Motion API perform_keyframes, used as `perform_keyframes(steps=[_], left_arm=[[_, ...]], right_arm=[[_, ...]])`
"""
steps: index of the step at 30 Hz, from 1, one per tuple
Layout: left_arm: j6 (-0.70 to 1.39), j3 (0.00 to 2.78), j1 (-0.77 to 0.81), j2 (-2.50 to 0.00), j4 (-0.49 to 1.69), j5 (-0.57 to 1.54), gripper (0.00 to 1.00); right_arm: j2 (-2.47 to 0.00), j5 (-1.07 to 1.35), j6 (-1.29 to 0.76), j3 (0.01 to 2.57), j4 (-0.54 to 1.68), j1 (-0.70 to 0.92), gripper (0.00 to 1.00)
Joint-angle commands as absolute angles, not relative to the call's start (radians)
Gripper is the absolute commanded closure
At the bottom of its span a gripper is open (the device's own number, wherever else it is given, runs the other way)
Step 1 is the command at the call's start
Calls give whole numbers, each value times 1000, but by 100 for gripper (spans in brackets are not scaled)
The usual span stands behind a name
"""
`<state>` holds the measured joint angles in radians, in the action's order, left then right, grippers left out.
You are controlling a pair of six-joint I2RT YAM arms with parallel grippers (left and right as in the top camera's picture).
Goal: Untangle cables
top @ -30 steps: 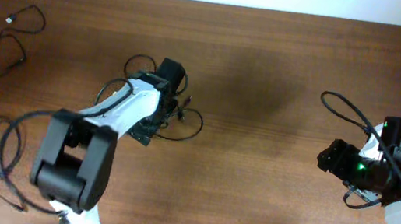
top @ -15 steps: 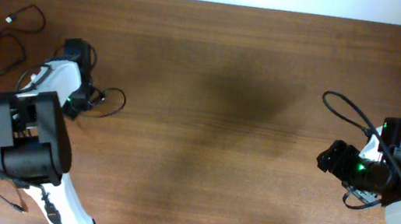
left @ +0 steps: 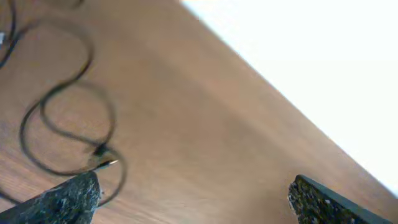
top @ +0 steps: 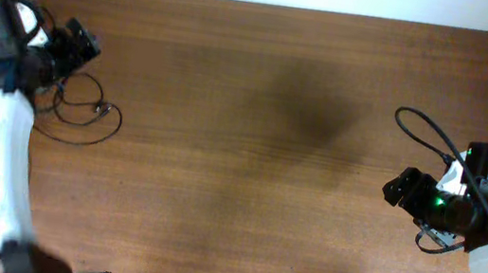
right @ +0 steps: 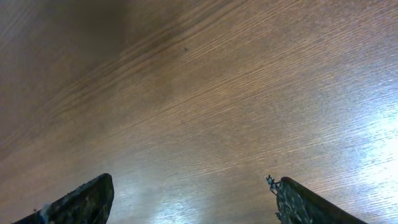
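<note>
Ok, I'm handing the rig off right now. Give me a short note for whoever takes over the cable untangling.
Left claw: open, empty, at the far left of the table.
Right claw: open, empty, over bare wood on the right side.
Cables: one thin black cable lies in loose loops beside the left claw, with its plug end free. The left arm may be hiding others.
Done: nothing held.
Left: the loops cross, so they likely need spreading out.
</note>
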<state>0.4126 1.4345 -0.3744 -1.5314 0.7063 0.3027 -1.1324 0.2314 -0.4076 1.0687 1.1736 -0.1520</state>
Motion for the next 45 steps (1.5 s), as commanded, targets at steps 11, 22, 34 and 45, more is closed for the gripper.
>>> perform_keyframes(steps=[11, 22, 34, 45], left_arm=[[395, 1449, -353, -875, 1296, 265, 1], [395, 1449, -353, -876, 1394, 265, 1], [395, 1449, -353, -876, 1394, 265, 1], [395, 1449, -353, -876, 1394, 265, 1]], right_arm=[[-786, 243, -397, 1070, 1267, -157, 15], [-405, 222, -398, 1070, 1410, -157, 1], [-200, 142, -348, 514, 612, -135, 1], [-3, -16, -344, 124, 181, -46, 1]])
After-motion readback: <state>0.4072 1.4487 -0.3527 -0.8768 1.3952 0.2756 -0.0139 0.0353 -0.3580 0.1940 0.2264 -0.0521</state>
